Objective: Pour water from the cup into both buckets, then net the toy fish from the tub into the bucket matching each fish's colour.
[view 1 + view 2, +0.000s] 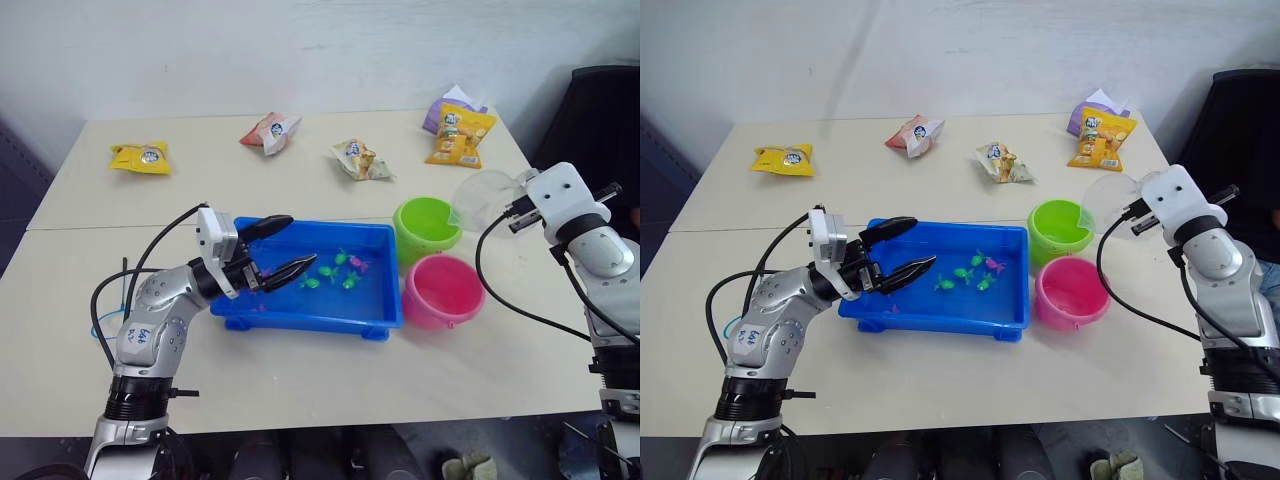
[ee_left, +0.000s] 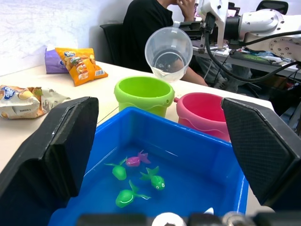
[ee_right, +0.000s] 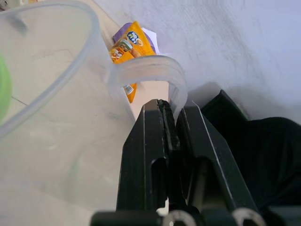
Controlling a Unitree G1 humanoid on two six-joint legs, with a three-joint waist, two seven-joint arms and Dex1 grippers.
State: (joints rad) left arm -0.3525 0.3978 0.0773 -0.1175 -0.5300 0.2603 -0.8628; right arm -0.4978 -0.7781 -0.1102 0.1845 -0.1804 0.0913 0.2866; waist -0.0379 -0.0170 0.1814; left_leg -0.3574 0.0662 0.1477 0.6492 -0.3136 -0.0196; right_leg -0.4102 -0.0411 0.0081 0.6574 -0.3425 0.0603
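The clear cup (image 1: 485,200) hangs tilted above the far right side of the lime green bucket (image 1: 427,228), mouth turned toward the tub. A little water lies at its lower lip (image 2: 160,73). My right gripper (image 3: 164,106) is shut on the cup's handle. The pink bucket (image 1: 443,290) stands just in front of the green one. Left of both sits the blue tub (image 1: 300,322), holding water and several green and pink toy fish (image 1: 340,270). My left gripper (image 1: 300,243) hovers open over the tub's left end with nothing between its fingers.
Snack packets lie along the far side of the table: yellow (image 1: 140,157), red and white (image 1: 270,132), pale (image 1: 362,160), orange on purple (image 1: 460,135). A black chair (image 1: 600,110) stands at the right. A person in black (image 2: 146,28) sits beyond the table.
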